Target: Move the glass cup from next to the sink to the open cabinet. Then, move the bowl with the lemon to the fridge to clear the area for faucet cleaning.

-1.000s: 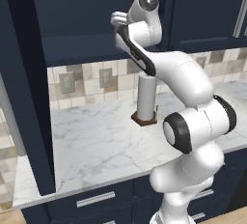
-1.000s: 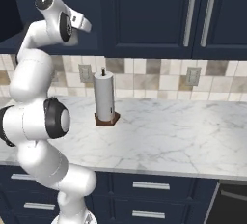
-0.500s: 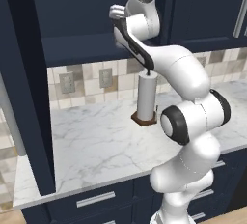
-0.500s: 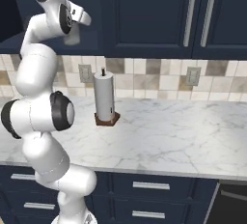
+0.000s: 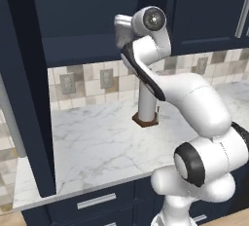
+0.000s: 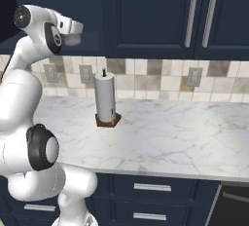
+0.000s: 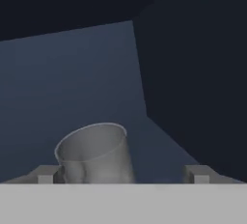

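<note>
Our arm (image 5: 185,93) has stayed raised into the open cabinet (image 7: 87,73) above the counter (image 6: 160,127). The pincer (image 7: 123,172) has just spread open, freeing the glass cup (image 7: 96,153) on the shelf; the bowl comes next.

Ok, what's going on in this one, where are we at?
The robot arm has its hand reached up into the open cabinet above the marble counter. In the hand view the gripper is open, and the glass cup sits between its fingertips, close to the left one, on the cabinet shelf. So the cup looks delivered and let go. A paper towel roll stands on the counter below.
</note>
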Available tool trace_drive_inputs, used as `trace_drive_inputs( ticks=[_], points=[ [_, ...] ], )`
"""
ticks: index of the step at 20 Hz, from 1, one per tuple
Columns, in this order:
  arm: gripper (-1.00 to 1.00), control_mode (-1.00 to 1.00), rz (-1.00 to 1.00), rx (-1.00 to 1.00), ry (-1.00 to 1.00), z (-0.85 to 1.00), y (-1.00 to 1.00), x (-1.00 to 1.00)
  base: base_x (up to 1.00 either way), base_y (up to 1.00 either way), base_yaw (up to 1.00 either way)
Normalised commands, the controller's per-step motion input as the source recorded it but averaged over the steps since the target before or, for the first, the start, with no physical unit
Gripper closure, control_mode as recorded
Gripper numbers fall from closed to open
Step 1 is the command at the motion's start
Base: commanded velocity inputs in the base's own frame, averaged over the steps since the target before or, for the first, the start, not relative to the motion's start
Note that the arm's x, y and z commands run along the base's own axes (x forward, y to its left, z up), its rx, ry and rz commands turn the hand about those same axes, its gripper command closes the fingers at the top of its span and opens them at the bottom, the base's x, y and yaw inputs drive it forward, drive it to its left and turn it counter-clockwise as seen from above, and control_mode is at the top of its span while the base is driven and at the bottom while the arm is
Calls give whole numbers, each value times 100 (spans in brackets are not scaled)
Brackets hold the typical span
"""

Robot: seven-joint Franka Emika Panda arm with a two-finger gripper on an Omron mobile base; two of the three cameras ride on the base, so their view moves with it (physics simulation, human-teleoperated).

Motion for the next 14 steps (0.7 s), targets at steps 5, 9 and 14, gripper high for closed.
trace_drive_inputs(
  ticks=[5,9,14],
  points=[
    [-100,-100,0,0,-15,-98,-37,-100,0,0,0],
    [-100,-100,0,0,-2,-80,-61,-100,0,0,0],
    [-100,-100,-5,4,0,-46,-56,-100,0,0,0]
  ],
)
